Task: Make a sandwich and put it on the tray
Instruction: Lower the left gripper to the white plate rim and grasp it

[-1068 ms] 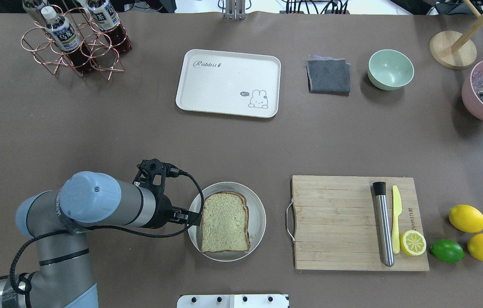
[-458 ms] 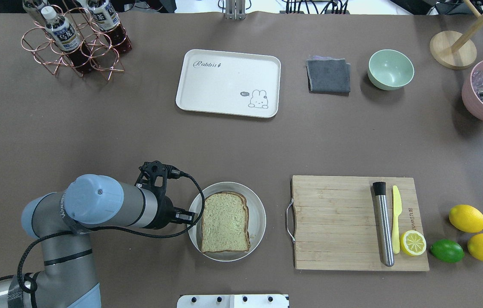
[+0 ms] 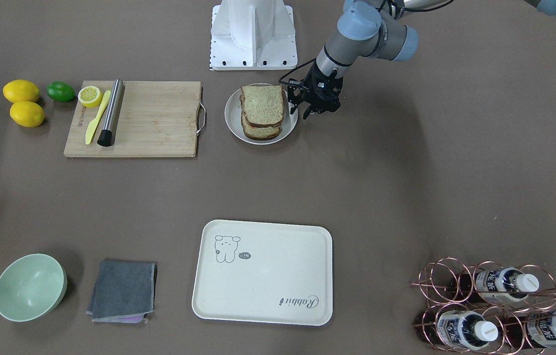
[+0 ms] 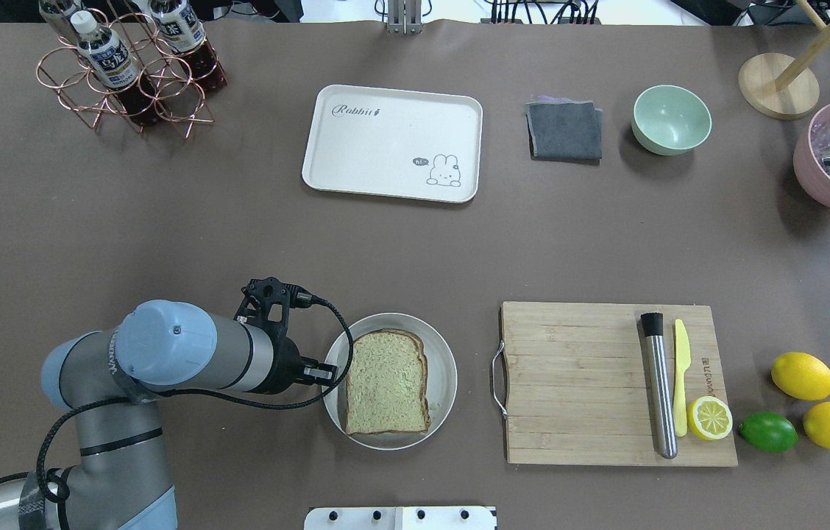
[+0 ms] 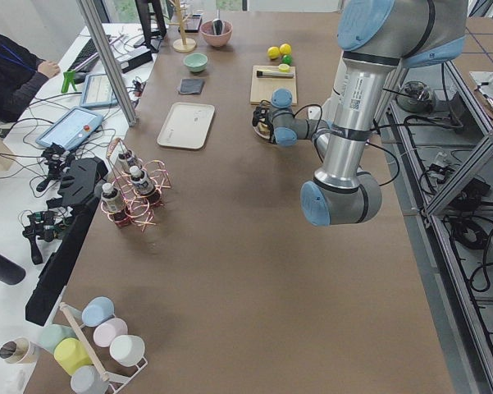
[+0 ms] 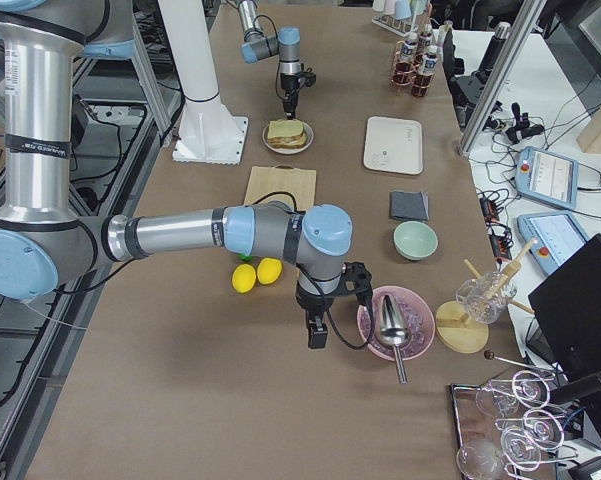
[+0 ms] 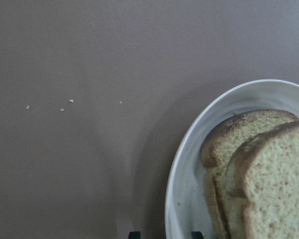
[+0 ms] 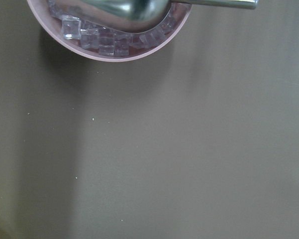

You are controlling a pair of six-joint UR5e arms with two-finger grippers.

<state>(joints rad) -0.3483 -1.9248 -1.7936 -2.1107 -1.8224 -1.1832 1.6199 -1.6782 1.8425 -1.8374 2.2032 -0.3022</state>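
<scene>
We find the left gripper (image 4: 328, 373) closing, jaws astride the rim of the round white plate (image 4: 447, 368) holding the brown-crusted bread sandwich (image 4: 386, 383). A shallow rim pinch could tilt it, sliding slices off before the distant cream rectangular tray (image 4: 385, 132).

Left tool (image 4: 327, 373) pointing down, jaws apart

Sandwich (image 6: 286, 131) on plate (image 6: 269, 146), tray (image 6: 393, 145) near; right gripper (image 6: 318, 337) beside pink bowl (image 6: 425, 312).
</scene>
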